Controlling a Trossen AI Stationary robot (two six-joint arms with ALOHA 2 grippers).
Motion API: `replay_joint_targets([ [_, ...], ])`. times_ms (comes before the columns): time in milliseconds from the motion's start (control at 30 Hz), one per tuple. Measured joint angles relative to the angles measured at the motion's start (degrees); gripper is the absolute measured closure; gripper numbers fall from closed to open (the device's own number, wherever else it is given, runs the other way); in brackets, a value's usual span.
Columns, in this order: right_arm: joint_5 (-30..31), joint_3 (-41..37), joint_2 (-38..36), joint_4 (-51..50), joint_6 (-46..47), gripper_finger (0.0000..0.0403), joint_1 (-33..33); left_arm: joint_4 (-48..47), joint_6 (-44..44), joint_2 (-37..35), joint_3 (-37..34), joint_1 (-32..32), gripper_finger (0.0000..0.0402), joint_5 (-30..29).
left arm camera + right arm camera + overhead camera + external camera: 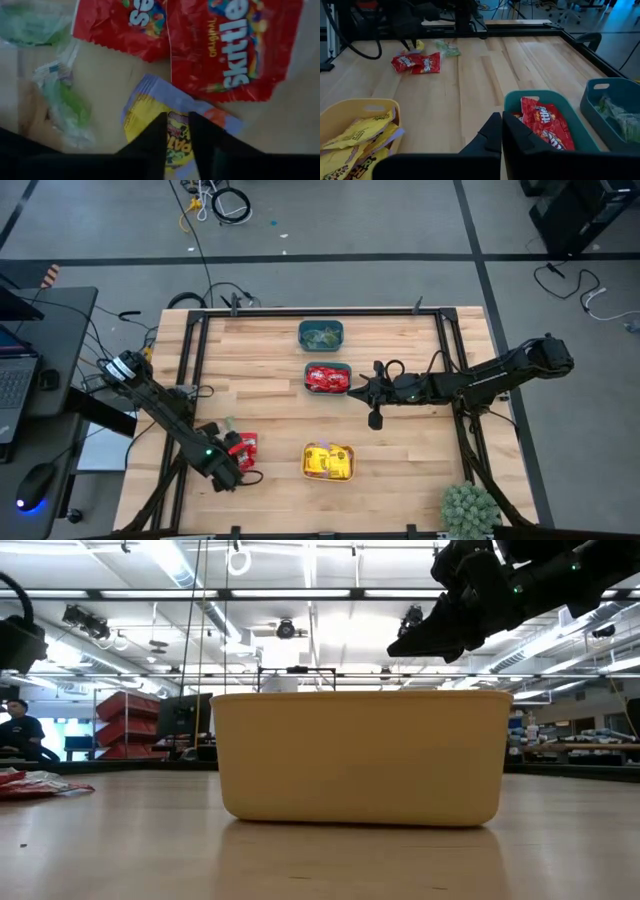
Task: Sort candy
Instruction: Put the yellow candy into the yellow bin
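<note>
left gripper (177,131) down on the loose candy pile at the table's near-left part — fingers narrowly apart, straddling a yellow packet (170,117); cannot tell if it is gripped. two red packets (235,47) lie just beyond, pale green ones (62,102) beside. right gripper (501,131) hovers by the teal bin (327,378) of red candy, jaws closed, empty.

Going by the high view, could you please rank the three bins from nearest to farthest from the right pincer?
From the right pincer, over mid-table:
1. Teal bin of red candy, just beside it toward the left arm.
2. Yellow bin of yellow candy, at the front.
3. Teal bin of green candy, at the back edge.
</note>
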Motion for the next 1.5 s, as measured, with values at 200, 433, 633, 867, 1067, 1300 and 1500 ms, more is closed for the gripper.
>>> replay_joint_targets([
  [200, 0.0, 0.0, 0.0, 0.0, 0.0, 0.0402, 0.0, -6.3, 1.2, 0.0, 3.8, 0.0, 0.0394, -1.0],
  [433, 0.0, 0.0, 0.0, 0.0, 0.0, 0.0397, 0.0, -6.2, 1.3, 0.0, 4.0, 0.4, 0.0398, -2.2],
  [633, 0.0, 0.0, 0.0, 0.0, 0.1, 0.0387, 0.0, -5.0, 9.1, -0.1, 2.9, 4.7, 0.0351, -3.0],
  [867, -0.1, 0.0, 0.0, 0.0, 0.2, 0.0385, 0.0, -5.0, 20.5, -0.1, 2.8, 9.4, 0.0275, -3.8],
  [1067, -0.6, 0.0, 0.0, -0.1, 0.2, 0.0382, 0.0, -5.0, 28.5, -0.1, 2.8, 12.2, 0.0252, 1.3],
  [1300, -0.7, 0.0, 0.0, -0.2, 0.1, 0.0381, 0.0, -4.1, 31.2, -0.1, -1.1, 14.0, 0.0254, 5.1],
  [1500, -0.7, 0.0, 0.0, -0.3, 0.0, 0.0382, 0.0, 0.2, 31.2, -0.1, -5.0, 14.4, 0.0254, 7.4],
])
